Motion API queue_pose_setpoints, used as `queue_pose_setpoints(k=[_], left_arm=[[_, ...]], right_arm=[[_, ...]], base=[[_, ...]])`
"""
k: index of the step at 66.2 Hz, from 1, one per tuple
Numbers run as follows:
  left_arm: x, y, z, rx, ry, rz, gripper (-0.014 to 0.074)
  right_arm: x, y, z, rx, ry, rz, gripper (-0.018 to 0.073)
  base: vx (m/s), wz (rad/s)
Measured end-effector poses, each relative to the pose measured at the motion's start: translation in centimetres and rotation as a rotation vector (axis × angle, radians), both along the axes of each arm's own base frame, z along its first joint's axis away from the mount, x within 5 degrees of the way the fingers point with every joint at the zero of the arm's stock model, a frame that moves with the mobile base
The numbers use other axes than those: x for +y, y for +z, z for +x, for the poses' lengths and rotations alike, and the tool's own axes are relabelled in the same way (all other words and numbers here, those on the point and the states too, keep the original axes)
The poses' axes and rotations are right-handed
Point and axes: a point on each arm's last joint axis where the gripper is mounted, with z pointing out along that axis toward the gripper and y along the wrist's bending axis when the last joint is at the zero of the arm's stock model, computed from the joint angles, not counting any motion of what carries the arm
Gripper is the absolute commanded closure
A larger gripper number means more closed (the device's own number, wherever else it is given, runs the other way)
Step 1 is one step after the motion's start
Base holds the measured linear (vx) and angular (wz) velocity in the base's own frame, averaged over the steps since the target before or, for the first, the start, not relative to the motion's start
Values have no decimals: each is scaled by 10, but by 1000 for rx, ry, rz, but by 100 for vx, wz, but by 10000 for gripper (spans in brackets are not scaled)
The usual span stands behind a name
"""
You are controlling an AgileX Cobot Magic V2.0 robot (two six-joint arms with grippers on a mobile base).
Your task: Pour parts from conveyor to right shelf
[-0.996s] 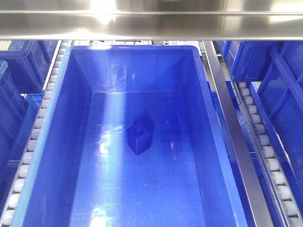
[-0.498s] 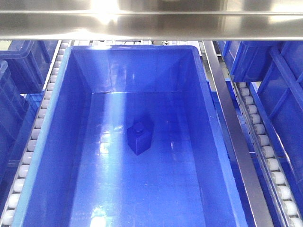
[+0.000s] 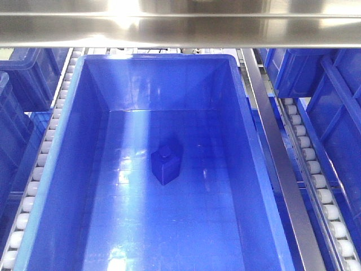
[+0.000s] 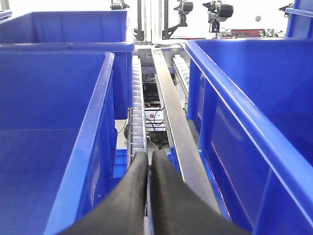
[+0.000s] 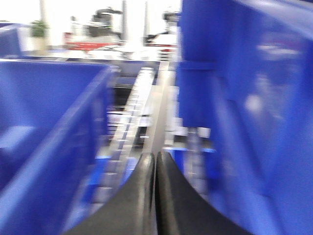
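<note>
Part (image 3: 166,162), one small blue block w/ a round stud, lies on the floor of the big blue bin (image 3: 67,169) in the front view, roughly mid-floor, a bit toward the far wall, apart from every wall. Nothing else shows in that bin.

Going left to right in the front view: more blue bins at far left (image 3: 25,76), then a lane of white rollers (image 3: 42,155) running along the main bin's left rim, the main bin itself, a steel rail (image 3: 276,158) just beside its right rim, another roller lane (image 3: 313,169), and blue bins at far right (image 3: 338,101). A steel crossbar (image 3: 180,25) of the shelf spans the top, w/ a bright glare spot.

Left wrist view: left gripper (image 4: 149,169) sits low center, black fingers (image 4: 132,196) pressed together, nothing between them. It's over the gap between two bins, in line w/ a roller lane (image 4: 138,112) and a steel rail (image 4: 173,117). Bin at left (image 4: 73,147), bin at right (image 4: 244,122); a third bin (image 4: 63,29) further back left.

Right wrist view is blurred. Right gripper (image 5: 155,169) also clenched, fingers (image 5: 139,200) touching, holding nothing. It's between a bin at left (image 5: 54,122) and a bin wall at right (image 5: 254,122), w/ a roller lane (image 5: 129,117) ahead. Detail beyond that can't be made out.

Conveyor rollers are in every view.
</note>
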Motion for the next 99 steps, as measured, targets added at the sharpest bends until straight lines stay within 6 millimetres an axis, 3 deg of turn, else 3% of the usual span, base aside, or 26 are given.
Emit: queue_pose_setpoints(k=[14, 30, 99], left_arm=[[0, 0, 0, 0, 0, 0, 603], [0, 0, 0, 0, 0, 0, 603], [0, 0, 0, 0, 0, 0, 603]], right_arm=[[-4, -22, 6, 20, -92, 11, 568], [-2, -44, 12, -32, -77, -6, 568], [-2, -44, 13, -51, -74, 18, 568]], base=[[0, 0], [0, 0], [0, 0]])
